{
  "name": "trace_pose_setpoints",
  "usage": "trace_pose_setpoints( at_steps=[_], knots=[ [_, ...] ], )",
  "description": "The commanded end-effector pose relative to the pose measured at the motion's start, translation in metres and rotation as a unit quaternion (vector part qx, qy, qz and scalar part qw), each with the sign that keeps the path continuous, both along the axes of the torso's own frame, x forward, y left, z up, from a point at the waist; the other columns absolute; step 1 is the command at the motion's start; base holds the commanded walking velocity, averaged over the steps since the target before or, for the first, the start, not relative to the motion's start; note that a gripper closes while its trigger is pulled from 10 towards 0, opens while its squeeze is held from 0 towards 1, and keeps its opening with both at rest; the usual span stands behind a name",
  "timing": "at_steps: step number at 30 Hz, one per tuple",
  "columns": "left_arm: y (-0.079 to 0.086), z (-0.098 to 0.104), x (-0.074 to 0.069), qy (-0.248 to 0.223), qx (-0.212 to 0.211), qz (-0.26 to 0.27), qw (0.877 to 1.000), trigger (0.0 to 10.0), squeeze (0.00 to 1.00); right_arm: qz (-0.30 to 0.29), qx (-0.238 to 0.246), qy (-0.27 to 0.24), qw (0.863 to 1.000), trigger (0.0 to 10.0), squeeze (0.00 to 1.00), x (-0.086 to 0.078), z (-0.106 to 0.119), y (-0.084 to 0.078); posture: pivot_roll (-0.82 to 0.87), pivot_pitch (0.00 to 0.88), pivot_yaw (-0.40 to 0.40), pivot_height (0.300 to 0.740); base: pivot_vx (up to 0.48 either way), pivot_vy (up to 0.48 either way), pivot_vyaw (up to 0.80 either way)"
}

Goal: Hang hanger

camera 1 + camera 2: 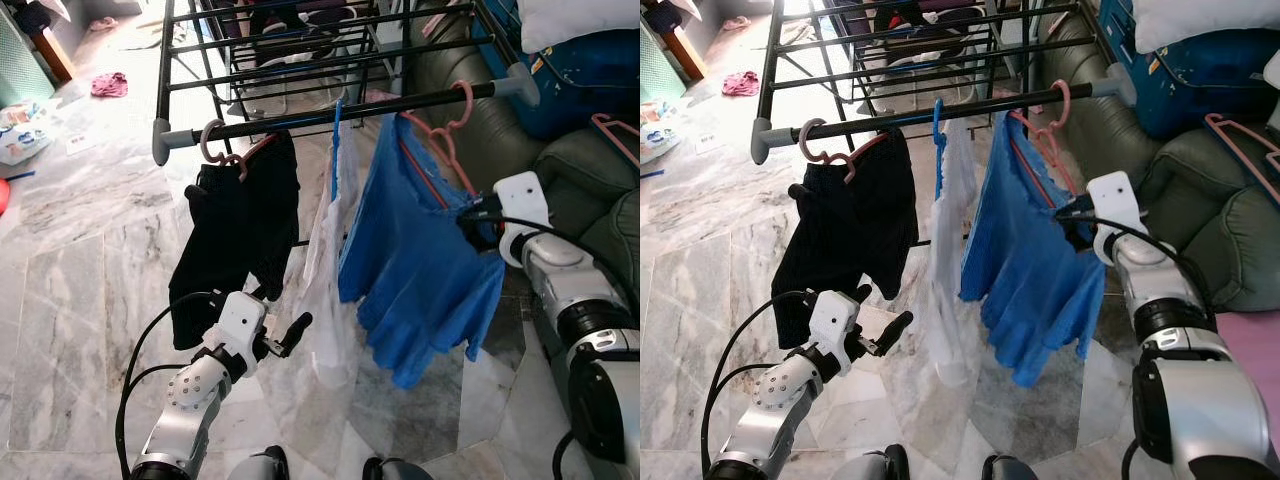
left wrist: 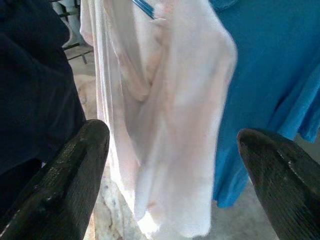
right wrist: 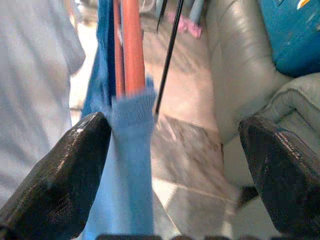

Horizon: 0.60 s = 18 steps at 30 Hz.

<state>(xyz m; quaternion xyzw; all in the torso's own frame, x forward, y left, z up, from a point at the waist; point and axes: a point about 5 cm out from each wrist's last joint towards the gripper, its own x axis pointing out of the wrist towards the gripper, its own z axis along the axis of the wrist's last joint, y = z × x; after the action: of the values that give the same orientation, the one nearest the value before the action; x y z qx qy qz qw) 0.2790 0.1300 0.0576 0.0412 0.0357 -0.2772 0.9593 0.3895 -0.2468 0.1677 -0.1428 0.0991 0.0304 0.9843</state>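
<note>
A coral-pink hanger (image 1: 447, 140) carrying a blue shirt (image 1: 410, 250) hangs by its hook on the black front bar (image 1: 330, 118) of a drying rack. My right gripper (image 3: 175, 170) is open at the hanger's right shoulder. The hanger's arm (image 3: 132, 45) and the shirt's edge (image 3: 130, 165) lie between its fingers, close to one of them. To the left on the bar, a blue hanger (image 1: 337, 130) holds a white garment (image 1: 330, 290), and a pink hanger holds a black garment (image 1: 235, 240). My left gripper (image 1: 280, 322) is low and open, facing the white garment (image 2: 165, 110).
A dark green leather sofa (image 1: 590, 190) stands close on the right, with a blue bag (image 1: 590, 70), a white pillow and another pink hanger (image 1: 615, 135) on it. More rack bars lie behind. The marble floor (image 1: 80, 300) has small items at the far left.
</note>
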Motion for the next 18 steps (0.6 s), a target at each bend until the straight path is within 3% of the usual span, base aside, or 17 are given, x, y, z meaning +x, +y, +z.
trace_pose_setpoints(
  at_steps=[1, 2, 7, 9, 10, 11, 14, 15, 17, 18],
  knots=[
    [0.006, 0.001, -0.001, -0.006, 0.006, 0.011, 1.0, 10.0, 0.0, 0.003, 0.018, -0.022, 1.0, 10.0, 0.0, 0.002, 0.007, 0.003, 0.02, 0.201, 0.061, 0.74, 0.0, 0.0, 0.0],
    [0.004, 0.011, 0.003, -0.03, 0.0, 0.012, 0.999, 10.0, 0.0, 0.001, 0.027, -0.037, 0.999, 10.0, 0.0, 0.001, 0.007, 0.003, 0.02, 0.198, 0.06, 0.74, 0.0, 0.0, 0.0],
    [0.002, 0.03, 0.011, -0.061, -0.019, 0.032, 0.997, 10.0, 0.0, 0.0, 0.032, -0.07, 0.997, 10.0, 0.0, -0.008, -0.001, 0.004, 0.01, 0.189, 0.06, 0.74, 0.0, 0.0, 0.0],
    [0.001, 0.04, 0.015, -0.081, -0.02, 0.04, 0.996, 10.0, 0.0, -0.012, 0.034, -0.096, 0.995, 10.0, 0.0, -0.022, -0.009, 0.007, 0.0, 0.187, 0.063, 0.74, 0.0, 0.0, 0.0],
    [0.001, 0.046, 0.015, -0.09, -0.024, 0.042, 0.995, 10.0, 0.0, -0.021, 0.037, -0.116, 0.992, 10.0, 0.0, -0.037, -0.015, 0.009, -0.01, 0.189, 0.067, 0.74, 0.0, 0.0, 0.0],
    [0.001, 0.046, 0.015, -0.09, -0.024, 0.042, 0.995, 10.0, 0.0, -0.021, 0.037, -0.116, 0.992, 10.0, 0.0, -0.037, -0.015, 0.009, -0.01, 0.189, 0.067, 0.74, 0.0, 0.0, 0.0],
    [0.003, 0.048, 0.015, -0.095, -0.023, 0.046, 0.994, 10.0, 0.0, -0.043, 0.045, -0.139, 0.988, 10.0, 0.0, -0.063, -0.022, 0.012, -0.03, 0.191, 0.073, 0.74, 0.0, 0.0, 0.0],
    [0.003, 0.048, 0.015, -0.095, -0.023, 0.046, 0.994, 10.0, 0.0, -0.043, 0.045, -0.139, 0.988, 10.0, 0.0, -0.063, -0.022, 0.012, -0.03, 0.191, 0.073, 0.74, 0.0, 0.0, 0.0],
    [0.007, 0.05, 0.014, -0.097, -0.022, 0.049, 0.994, 10.0, 0.0, -0.046, 0.027, -0.182, 0.982, 10.0, 0.0, -0.094, -0.018, 0.017, -0.06, 0.198, 0.091, 0.74, 0.0, 0.0, 0.0],
    [0.008, 0.052, 0.015, -0.097, -0.025, 0.05, 0.994, 10.0, 0.0, -0.043, 0.022, -0.193, 0.98, 10.0, 0.0, -0.098, -0.015, 0.018, -0.07, 0.203, 0.098, 0.74, 0.0, 0.0, 0.0]
  ],
)
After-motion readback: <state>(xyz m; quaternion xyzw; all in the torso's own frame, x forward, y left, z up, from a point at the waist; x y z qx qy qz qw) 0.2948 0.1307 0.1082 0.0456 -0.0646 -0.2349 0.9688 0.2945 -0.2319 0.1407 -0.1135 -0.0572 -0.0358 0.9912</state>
